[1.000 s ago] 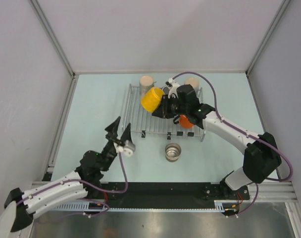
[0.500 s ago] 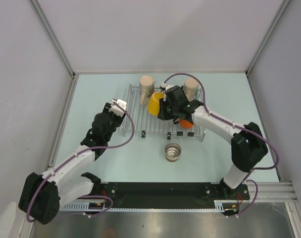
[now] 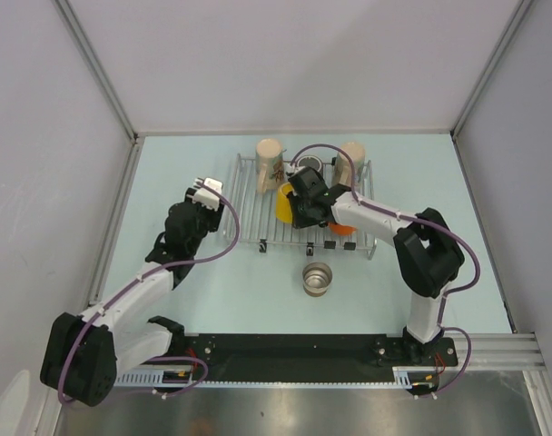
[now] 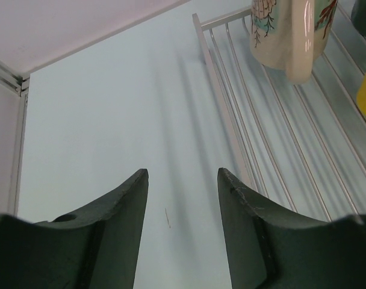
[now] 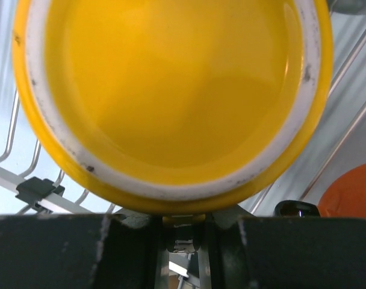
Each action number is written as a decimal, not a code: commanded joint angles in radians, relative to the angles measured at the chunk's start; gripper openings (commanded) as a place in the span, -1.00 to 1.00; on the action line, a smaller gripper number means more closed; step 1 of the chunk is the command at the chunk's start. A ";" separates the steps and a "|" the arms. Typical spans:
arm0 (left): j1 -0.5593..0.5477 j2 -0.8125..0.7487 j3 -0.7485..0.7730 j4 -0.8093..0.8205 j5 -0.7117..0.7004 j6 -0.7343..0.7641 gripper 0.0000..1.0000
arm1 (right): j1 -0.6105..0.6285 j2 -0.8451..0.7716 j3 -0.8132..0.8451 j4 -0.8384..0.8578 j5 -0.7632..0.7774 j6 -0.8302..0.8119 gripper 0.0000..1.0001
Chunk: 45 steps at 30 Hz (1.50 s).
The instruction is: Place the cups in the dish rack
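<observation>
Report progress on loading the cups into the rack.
Done: the patterned cream cup, plain cream cup and orange cup sit on the silver wire dish rack. In hand: the right gripper holds the yellow cup over the rack. Left: the shiny steel cup stands on the table; the left gripper is open and empty.

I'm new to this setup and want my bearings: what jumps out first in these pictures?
The yellow cup fills the right wrist view, gripped by the right tool over the dish rack. A steel cup stands alone on the table just off the rack, while the left tool hangs open beside the rack's left edge.
</observation>
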<state>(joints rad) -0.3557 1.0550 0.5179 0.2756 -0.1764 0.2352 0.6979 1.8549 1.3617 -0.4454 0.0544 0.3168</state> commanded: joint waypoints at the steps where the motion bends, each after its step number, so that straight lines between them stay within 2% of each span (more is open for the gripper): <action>1: 0.012 -0.046 -0.019 0.068 0.028 -0.031 0.09 | 0.011 0.023 0.073 0.020 0.067 -0.007 -1.00; 9: 0.015 -0.089 -0.048 0.100 0.031 -0.020 0.07 | 0.029 0.084 0.132 -0.090 0.127 -0.002 -1.00; 10: 0.015 -0.093 -0.056 0.109 0.031 -0.019 0.07 | 0.031 0.087 0.132 -0.107 0.136 -0.001 -0.72; 12: 0.015 -0.104 -0.059 0.112 0.031 -0.016 0.07 | 0.041 0.083 0.132 -0.122 0.147 0.005 -0.45; 13: 0.015 -0.105 -0.062 0.114 0.032 -0.017 0.07 | 0.045 0.081 0.128 -0.136 0.157 0.010 -0.23; 15: 0.015 -0.110 -0.062 0.116 0.032 -0.016 0.07 | 0.048 0.070 0.120 -0.144 0.162 0.014 0.02; 16: 0.015 -0.110 -0.064 0.114 0.032 -0.016 0.07 | 0.049 0.067 0.117 -0.154 0.170 0.015 0.24; 19: 0.015 -0.113 -0.064 0.114 0.034 -0.014 0.07 | 0.058 0.049 0.111 -0.170 0.177 0.015 0.35; 26: 0.015 -0.115 -0.070 0.120 0.037 -0.010 0.06 | 0.109 -0.057 0.142 -0.170 0.153 0.022 0.37; 34: 0.015 -0.118 -0.081 0.137 0.026 -0.005 0.06 | 0.161 -0.112 0.338 -0.194 0.079 0.010 0.33; 40: 0.020 -0.116 -0.085 0.143 0.028 -0.011 0.07 | 0.129 0.001 0.436 -0.130 0.018 -0.019 0.29; 45: 0.021 -0.109 -0.094 0.155 0.029 -0.008 0.06 | 0.077 0.162 0.545 -0.102 -0.045 -0.031 0.23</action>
<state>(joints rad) -0.3477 0.9546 0.4374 0.3801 -0.1539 0.2359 0.8112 1.9015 1.8244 -0.5758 0.0769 0.3099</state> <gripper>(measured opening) 0.534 0.626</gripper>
